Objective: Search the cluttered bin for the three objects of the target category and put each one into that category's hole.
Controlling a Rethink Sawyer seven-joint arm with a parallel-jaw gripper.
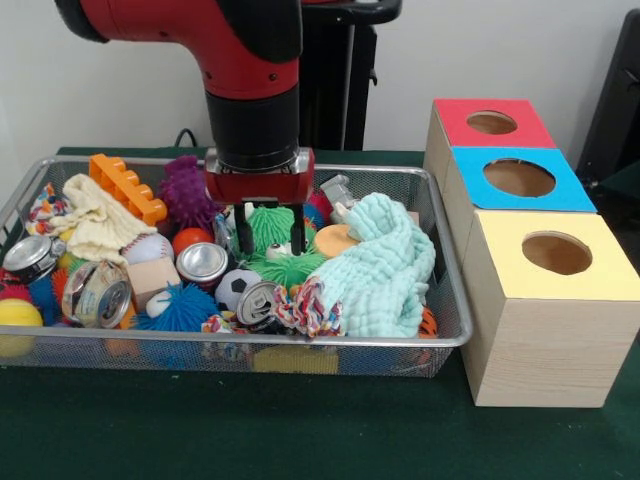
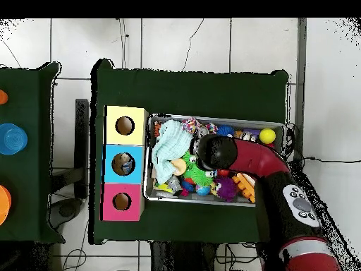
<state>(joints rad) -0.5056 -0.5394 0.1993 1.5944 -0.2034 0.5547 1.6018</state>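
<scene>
My gripper (image 1: 269, 238) hangs low over the middle of the wire mesh bin (image 1: 450, 335). Its two black fingers (image 1: 241, 240) stand open on either side of a green spiky ball (image 1: 270, 222); I cannot tell if they touch it. Around it lie a crushed can (image 1: 203, 263), a soccer ball (image 1: 235, 287), an orange ball (image 1: 190, 238) and a second green spiky ball (image 1: 288, 270). Three wooden boxes with holes stand to the right: red (image 1: 455, 120), blue (image 1: 470, 180), yellow (image 1: 500, 262). In the overhead view the arm's wrist (image 2: 218, 152) hides the gripper.
A mint cloth (image 1: 385, 270) heaps at the bin's right side and a cream cloth (image 1: 95, 225) at the left. Other cans (image 1: 97, 293), a baseball (image 1: 147, 247), an orange block (image 1: 125, 185), a purple spiky ball (image 1: 185, 190) and a rope toy (image 1: 300, 305) crowd the bin.
</scene>
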